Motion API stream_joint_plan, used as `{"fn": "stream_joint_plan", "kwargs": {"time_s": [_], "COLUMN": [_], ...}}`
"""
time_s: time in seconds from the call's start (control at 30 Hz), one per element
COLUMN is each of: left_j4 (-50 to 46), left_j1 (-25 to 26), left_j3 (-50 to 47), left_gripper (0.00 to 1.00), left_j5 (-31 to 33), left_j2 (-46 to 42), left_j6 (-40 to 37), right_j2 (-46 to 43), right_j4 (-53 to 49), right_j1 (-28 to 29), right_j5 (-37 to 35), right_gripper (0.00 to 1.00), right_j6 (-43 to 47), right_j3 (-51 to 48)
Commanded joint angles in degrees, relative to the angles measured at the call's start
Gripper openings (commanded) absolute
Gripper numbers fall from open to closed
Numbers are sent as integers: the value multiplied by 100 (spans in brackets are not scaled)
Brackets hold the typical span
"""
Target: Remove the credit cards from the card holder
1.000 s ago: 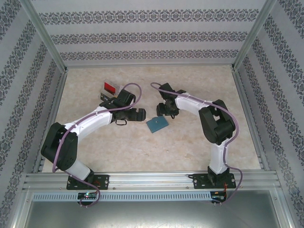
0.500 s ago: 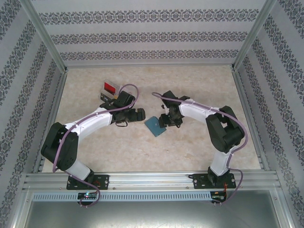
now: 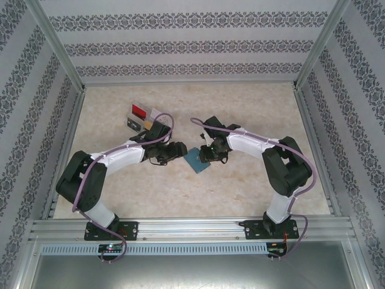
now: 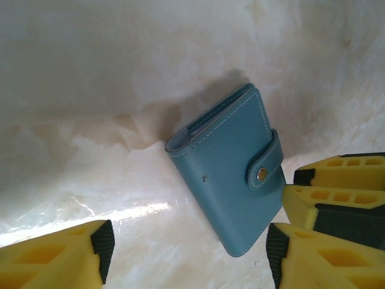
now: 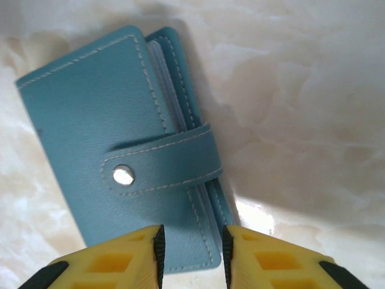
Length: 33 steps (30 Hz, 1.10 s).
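The card holder point(image 3: 196, 160) is laid flat on the marbled tabletop point(image 3: 252, 108), between the two arms. It is closed, with its snap strap fastened. The left pincer point(image 4: 187, 256) is held wide apart, and a corner of the holder is seen between its fingertips. The right pincer point(image 5: 192, 256) is held narrowly apart over the holder's end, on the strap side; whether it touches cannot be told. A red card point(image 3: 139, 111) is seen farther back, near the left arm.
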<state>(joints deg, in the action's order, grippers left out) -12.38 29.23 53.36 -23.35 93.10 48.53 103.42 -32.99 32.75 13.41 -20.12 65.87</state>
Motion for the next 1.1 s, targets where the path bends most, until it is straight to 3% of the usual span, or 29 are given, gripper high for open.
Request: {"fn": "stream_joint_plan", "kwargs": {"time_s": [0.0, 0.13, 0.37, 0.67, 1.07], "left_j4": [659, 919, 841, 1302, 1831], "left_j1": [12, 35, 30, 26, 21], "left_j3": [-99, -19, 216, 247, 257], "left_gripper": [65, 62, 60, 48, 44], "left_j5": [-420, -808, -918, -1318, -1647], "left_j2": [184, 472, 823, 1150, 1399], "left_j6": [442, 457, 312, 411, 563], "right_j2": [150, 214, 276, 307, 247], "right_j4": [112, 333, 605, 711, 934], "right_j1": [-43, -73, -225, -269, -320], "right_j5": [198, 546, 677, 702, 926], "right_gripper": [32, 27, 26, 24, 22], "right_j6": [-102, -173, -360, -421, -500], "right_j3": [-58, -194, -381, -476, -611]}}
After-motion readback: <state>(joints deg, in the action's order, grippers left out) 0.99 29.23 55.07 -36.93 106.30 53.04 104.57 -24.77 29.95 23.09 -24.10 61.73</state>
